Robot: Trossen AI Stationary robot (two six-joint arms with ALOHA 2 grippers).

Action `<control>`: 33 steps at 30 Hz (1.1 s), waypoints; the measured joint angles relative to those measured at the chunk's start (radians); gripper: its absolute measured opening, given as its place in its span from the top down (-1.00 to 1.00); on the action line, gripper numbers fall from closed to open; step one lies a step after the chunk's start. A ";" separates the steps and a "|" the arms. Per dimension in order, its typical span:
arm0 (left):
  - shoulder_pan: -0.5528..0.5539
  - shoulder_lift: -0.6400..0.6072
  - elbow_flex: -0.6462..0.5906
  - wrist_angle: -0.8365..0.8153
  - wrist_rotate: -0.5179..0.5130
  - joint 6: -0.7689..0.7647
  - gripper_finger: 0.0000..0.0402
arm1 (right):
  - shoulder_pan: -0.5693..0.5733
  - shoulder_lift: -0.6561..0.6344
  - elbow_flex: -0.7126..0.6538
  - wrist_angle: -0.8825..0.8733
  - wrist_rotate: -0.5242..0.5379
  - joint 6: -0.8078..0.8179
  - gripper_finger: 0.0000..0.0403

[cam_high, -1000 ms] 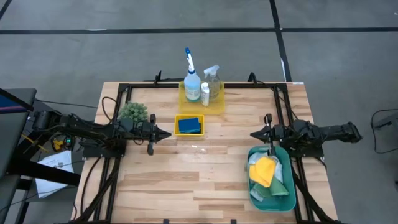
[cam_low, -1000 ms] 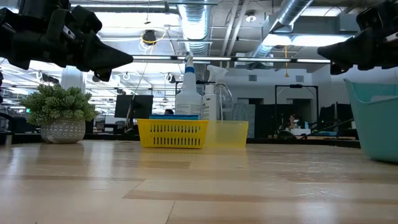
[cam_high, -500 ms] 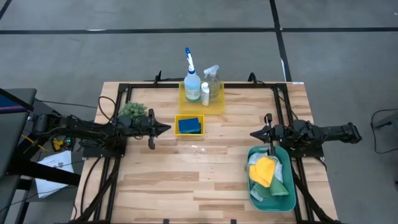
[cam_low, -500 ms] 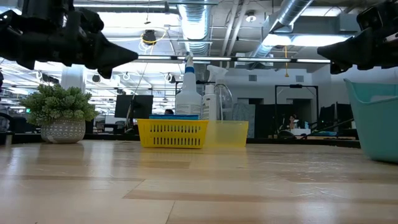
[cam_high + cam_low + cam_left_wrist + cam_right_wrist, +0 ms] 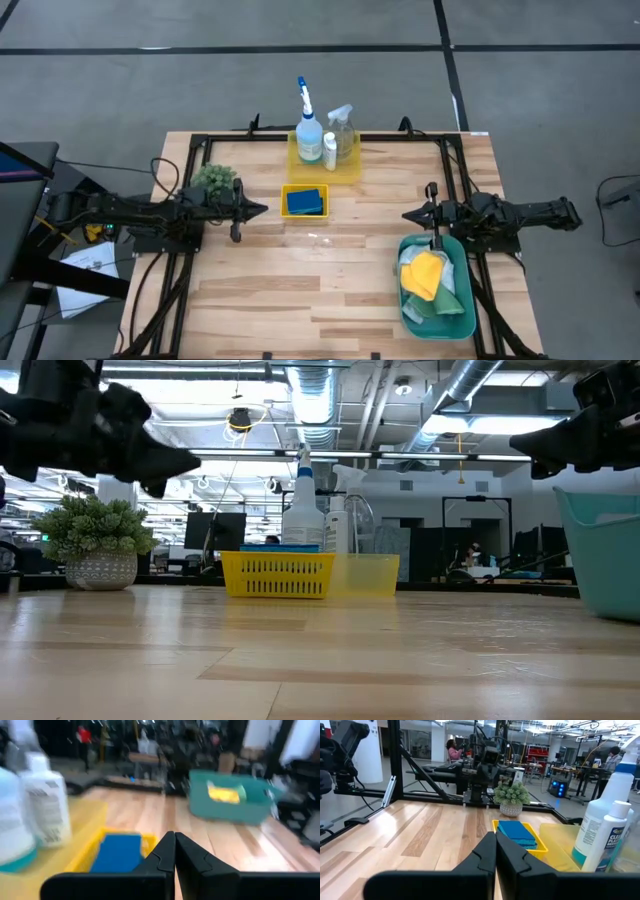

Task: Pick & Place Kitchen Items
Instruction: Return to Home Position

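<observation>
Wooden worktop (image 5: 330, 270) is carrying a blue sponge (image 5: 305, 201) in a yellow tray (image 5: 305, 187). Left hand (image 5: 263, 209) and right hand (image 5: 406, 215) are hovering over it, both pressed together, empty.

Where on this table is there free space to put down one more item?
The widest bare part of the table lies in front of the small yellow tray, beside the teal bin. A smaller gap lies between that tray and the right gripper. Crowded: the back middle, around the bottle tray and the plant.
</observation>
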 joint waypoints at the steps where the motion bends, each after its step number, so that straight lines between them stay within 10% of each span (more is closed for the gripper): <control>1: -0.006 -0.018 0.000 -0.040 0.014 0.004 1.00 | 0.000 -0.001 0.000 0.000 0.000 0.000 1.00; 23: -0.090 -0.629 0.001 -0.636 -0.083 0.076 1.00 | 0.000 0.000 0.000 0.000 -0.001 0.000 1.00; 33: -0.091 -0.632 0.001 -0.649 -0.053 0.071 1.00 | 0.000 0.000 0.000 0.000 -0.001 0.000 1.00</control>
